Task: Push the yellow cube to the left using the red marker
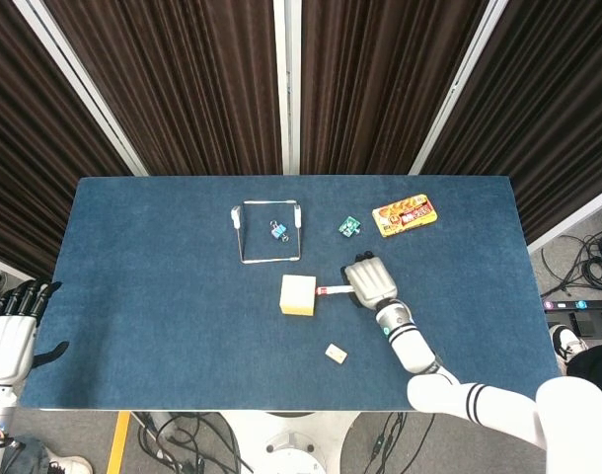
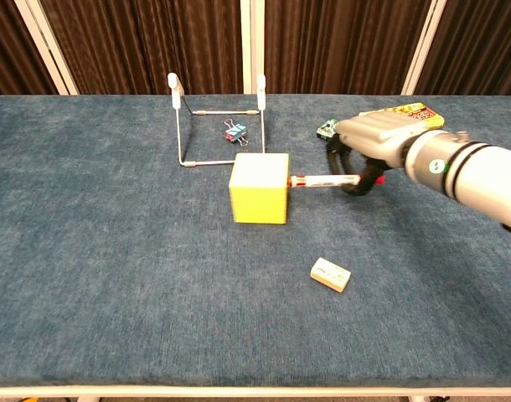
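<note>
The yellow cube (image 1: 298,294) (image 2: 259,188) sits on the blue table near its middle, just in front of a wire frame. My right hand (image 1: 369,280) (image 2: 369,139) grips the red marker (image 1: 333,290) (image 2: 325,179) and holds it level, pointing left. The marker's tip touches the cube's right face. My left hand (image 1: 13,328) hangs off the table's left edge with its fingers spread, holding nothing; the chest view does not show it.
A wire frame (image 1: 269,232) (image 2: 219,119) with a small binder clip (image 2: 236,132) stands behind the cube. A small white eraser (image 1: 336,352) (image 2: 331,274) lies in front. A green toy (image 1: 350,227) and a yellow snack box (image 1: 405,214) lie at the back right.
</note>
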{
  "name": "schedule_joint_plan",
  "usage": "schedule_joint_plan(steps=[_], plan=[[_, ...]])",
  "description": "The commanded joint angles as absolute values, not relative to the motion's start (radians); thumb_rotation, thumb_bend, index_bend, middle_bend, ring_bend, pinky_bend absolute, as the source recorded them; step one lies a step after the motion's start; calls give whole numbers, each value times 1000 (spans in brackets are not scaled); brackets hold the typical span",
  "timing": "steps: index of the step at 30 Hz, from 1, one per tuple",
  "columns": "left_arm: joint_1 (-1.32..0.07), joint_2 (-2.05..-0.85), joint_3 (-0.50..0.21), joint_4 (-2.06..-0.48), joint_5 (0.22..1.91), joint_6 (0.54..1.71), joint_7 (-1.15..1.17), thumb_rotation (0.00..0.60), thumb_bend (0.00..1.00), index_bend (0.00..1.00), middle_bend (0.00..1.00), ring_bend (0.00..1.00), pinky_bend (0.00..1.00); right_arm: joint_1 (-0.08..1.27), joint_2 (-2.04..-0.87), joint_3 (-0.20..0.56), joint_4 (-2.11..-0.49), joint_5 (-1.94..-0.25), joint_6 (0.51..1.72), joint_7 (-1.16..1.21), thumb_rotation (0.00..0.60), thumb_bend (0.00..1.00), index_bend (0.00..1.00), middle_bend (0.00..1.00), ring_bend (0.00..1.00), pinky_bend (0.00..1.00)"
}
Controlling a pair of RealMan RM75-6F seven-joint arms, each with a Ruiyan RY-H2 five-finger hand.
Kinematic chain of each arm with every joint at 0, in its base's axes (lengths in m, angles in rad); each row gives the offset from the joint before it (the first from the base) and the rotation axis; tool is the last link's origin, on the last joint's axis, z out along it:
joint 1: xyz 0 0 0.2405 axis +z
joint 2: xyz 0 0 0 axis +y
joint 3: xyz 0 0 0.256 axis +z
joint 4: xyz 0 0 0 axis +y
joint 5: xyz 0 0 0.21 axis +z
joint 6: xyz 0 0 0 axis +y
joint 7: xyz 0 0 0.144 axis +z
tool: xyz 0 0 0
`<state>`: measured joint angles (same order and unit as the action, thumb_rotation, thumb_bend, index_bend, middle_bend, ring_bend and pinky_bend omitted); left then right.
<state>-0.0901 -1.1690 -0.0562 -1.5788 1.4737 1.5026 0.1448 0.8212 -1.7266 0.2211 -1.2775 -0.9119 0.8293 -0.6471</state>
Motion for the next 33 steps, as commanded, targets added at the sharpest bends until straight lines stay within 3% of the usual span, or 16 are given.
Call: schedule_joint_plan(steps=[1, 18, 26, 29, 33], plan=[[-90, -1169, -56, -1579, 1474, 1503, 145, 600, 158, 216, 214, 136, 183, 852, -1753, 223, -1280, -885, 828, -679, 600, 477, 692, 658, 247, 202], [-90, -1169, -56, -1579, 1474, 1503, 145, 600, 158, 216, 214, 136, 183, 1030, -1928, 274, -1229, -751, 844, -801, 600, 477, 692, 658, 247, 196], [-90, -1169, -56, -1579, 1474, 1503, 145, 600, 158, 216, 214, 135, 183, 990, -1865, 219, -1257, -748, 886, -795, 600, 477, 693, 652, 247, 191], [-90, -1169, -56, -1579, 1474, 1503, 145, 600, 158, 216, 214, 136, 183, 966, -1828, 192, -1264, -736, 893, -797, 600, 466, 638, 642, 240, 189], [-90, -1169, -56, -1579, 1474, 1503, 145, 600, 158, 216, 214, 135, 183, 962, -1800, 165, -1270, -668, 877, -840, 600, 294, 387, 465, 140, 152]])
